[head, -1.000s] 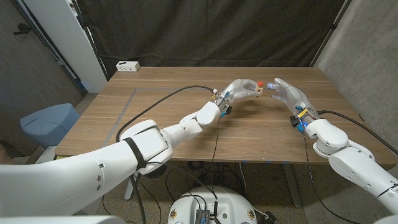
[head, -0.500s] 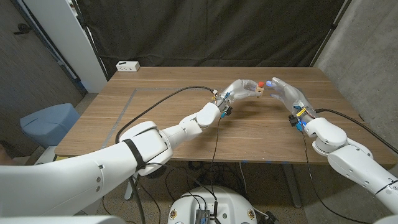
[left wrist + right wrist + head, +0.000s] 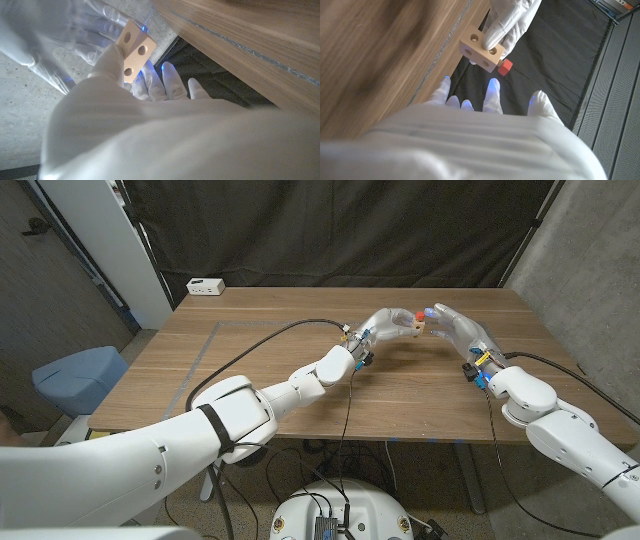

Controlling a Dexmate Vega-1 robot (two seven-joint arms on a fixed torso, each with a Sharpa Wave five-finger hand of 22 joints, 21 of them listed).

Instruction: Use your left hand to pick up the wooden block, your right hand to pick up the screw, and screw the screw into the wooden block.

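Over the brown wooden surface [image 3: 300, 370], the white left hand [image 3: 385, 323] grips the pale rectangular wooden block [image 3: 417, 324] in its fingers [image 3: 496, 31], lifted clear. The right wrist view catches the holes in the block's faces and the small red screw [image 3: 504, 67] sticking out behind it. The white right hand [image 3: 460, 330] sits just beside the block, fingers spread, holding nothing I can make out.

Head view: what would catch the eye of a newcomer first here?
The two white hands meeting above the middle of the wooden table. The left hand holds up a small wooden block with a red piece on it, and the right hand reaches toward it, fingers spread.
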